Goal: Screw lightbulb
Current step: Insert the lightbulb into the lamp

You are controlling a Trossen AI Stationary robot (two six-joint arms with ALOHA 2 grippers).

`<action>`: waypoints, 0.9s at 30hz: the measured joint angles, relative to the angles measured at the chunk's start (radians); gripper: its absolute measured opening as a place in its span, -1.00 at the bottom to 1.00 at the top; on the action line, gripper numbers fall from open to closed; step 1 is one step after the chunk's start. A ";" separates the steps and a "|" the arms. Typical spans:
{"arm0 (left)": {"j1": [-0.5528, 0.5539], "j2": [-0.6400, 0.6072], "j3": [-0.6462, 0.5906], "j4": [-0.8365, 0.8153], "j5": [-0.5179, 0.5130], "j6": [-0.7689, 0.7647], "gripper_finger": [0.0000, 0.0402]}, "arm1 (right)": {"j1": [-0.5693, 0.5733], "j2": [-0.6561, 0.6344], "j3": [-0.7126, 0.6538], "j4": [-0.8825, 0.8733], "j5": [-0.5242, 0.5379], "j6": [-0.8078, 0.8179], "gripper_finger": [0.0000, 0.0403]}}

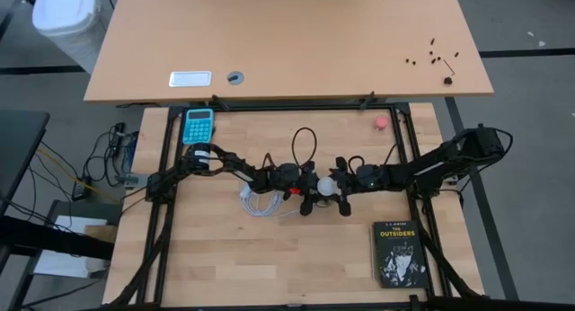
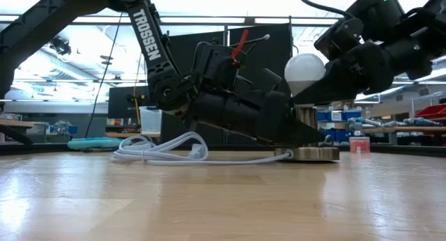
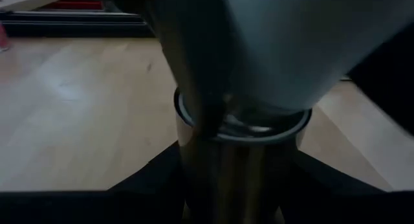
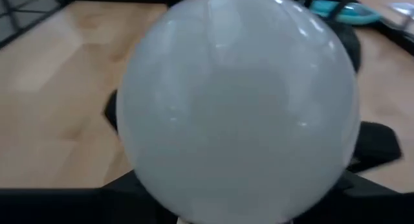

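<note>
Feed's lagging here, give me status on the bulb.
Left hand clamped on socket. Right hand around bulb, bulb upright in socket. Cord coiled beside it, nothing blocking.

One white frosted pear-shaped lightbulb (image 1: 327, 182), one round silvery socket (image 2: 307, 152), one white coiled cord (image 1: 260, 202). One black paperback book (image 1: 398, 253), one teal calculator (image 1: 199, 125), one small pink-red round object (image 1: 382, 123). Two dark robot arms

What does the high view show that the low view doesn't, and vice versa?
Only the high view: the black book, the teal calculator, the small pink-red object, and both arms reaching in from opposite sides.

Only the low view: the lightbulb sits upright over the socket on its round base, and the room behind.

Both: the lightbulb mid-table, the left tool at the socket, the right tool at the bulb, and the white coiled cord.
</note>
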 joint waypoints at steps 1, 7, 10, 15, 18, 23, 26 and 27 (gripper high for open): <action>0.000 0.000 0.000 0.001 -0.005 -0.003 -0.04 | 0.007 0.002 0.000 0.000 0.026 0.008 0.13; -0.003 0.000 0.000 0.002 -0.054 -0.007 -0.04 | 0.038 0.002 0.000 0.018 0.144 0.088 0.13; -0.007 0.000 0.000 0.002 -0.090 -0.007 -0.04 | 0.058 0.002 0.000 0.015 0.197 0.131 0.13; -0.020 0.000 0.000 0.002 -0.153 -0.008 -0.04 | 0.106 0.002 0.000 0.000 0.329 0.180 0.13; -0.027 0.000 0.000 0.002 -0.199 -0.010 -0.04 | 0.121 0.002 0.000 -0.008 0.393 0.209 0.13; -0.040 0.000 0.000 0.008 -0.260 -0.010 -0.04 | 0.123 0.002 0.000 -0.008 0.428 0.242 0.13; -0.046 0.001 0.000 0.017 -0.293 -0.009 -0.04 | 0.116 0.002 0.014 -0.036 0.428 0.243 0.13; -0.048 0.001 0.000 0.019 -0.311 -0.009 -0.04 | 0.115 0.002 0.026 -0.056 0.428 0.243 0.13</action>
